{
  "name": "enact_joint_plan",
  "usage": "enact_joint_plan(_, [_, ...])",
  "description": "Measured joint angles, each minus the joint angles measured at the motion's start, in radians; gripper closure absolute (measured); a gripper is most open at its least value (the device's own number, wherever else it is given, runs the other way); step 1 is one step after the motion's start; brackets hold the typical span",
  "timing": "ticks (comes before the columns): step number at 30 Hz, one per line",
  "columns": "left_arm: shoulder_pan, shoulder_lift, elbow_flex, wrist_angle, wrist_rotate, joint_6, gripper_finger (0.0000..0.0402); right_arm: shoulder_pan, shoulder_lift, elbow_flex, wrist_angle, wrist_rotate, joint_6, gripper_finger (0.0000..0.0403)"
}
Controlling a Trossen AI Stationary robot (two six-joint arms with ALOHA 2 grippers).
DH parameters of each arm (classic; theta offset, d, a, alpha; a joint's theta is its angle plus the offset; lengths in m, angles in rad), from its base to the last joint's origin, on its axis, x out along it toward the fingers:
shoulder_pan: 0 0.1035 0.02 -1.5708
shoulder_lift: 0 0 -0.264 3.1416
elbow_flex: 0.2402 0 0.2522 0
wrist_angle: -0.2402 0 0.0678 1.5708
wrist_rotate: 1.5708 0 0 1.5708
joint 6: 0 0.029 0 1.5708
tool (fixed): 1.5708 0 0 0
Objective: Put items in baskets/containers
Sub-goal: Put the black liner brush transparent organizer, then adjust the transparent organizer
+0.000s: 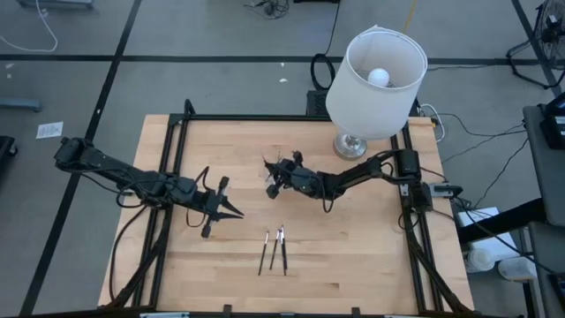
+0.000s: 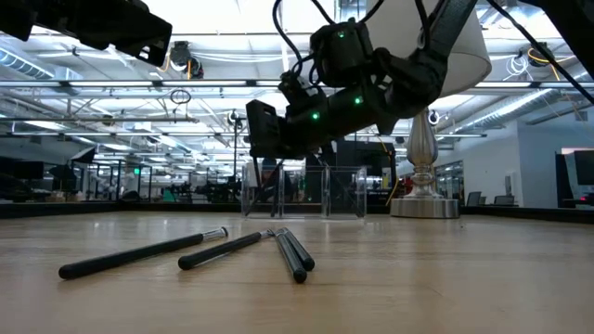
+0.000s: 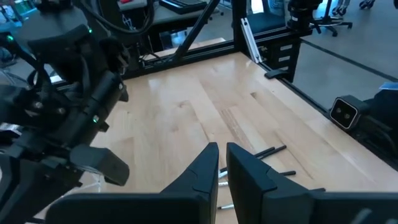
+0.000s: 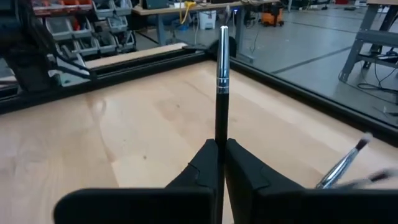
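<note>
At the far right of the table point(image 1: 353, 265) stands the lamp point(image 1: 375, 84), the biggest thing here and no part of your job; keep the arm clear of its shade. Just left of its base the clear tray point(image 2: 302, 193) sits at mid-table, little more than glinting edges in the low view. You have the right gripper point(image 4: 221, 155) above that spot, pinched on one thin black stick point(image 4: 221, 87) with a silvery band, held on its shaft not far below the band so the tip end stands out beyond the fingers. Judging by its look, it is light, stiff and smooth, so it may swivel or slide in a narrow pinch; a hold nearer the middle would steady it. A pale-tipped stick point(image 4: 345, 163) lies close by at the edge of the right wrist view. The left gripper point(image 1: 221, 209) hovers at the left, its fingers nearly together with nothing between them. Near you, the loose sticks point(image 1: 274, 250) lie close together on the wood, some touching; take each at mid-shaft, across its length, since the ends look slimmer and more delicate.
</note>
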Motion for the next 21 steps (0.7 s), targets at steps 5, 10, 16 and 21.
enact_joint_plan(5, [0.001, 0.000, 0.000, 0.000, -0.017, 0.010, 0.0360, 0.001, -0.001, 0.000, 0.002, -0.002, 0.000, 0.0361])
enact_joint_plan(10, [0.001, 0.000, 0.000, 0.012, -0.017, 0.019, 0.0360, 0.008, -0.001, 0.000, 0.013, -0.001, -0.002, 0.0329])
enact_joint_plan(16, [0.001, 0.000, 0.000, 0.022, -0.017, 0.019, 0.0360, 0.020, -0.015, 0.000, 0.031, 0.001, -0.029, 0.0310])
enact_joint_plan(21, [0.001, 0.000, 0.000, 0.020, -0.017, 0.018, 0.0360, 0.044, -0.066, 0.000, 0.026, 0.003, -0.100, 0.0311])
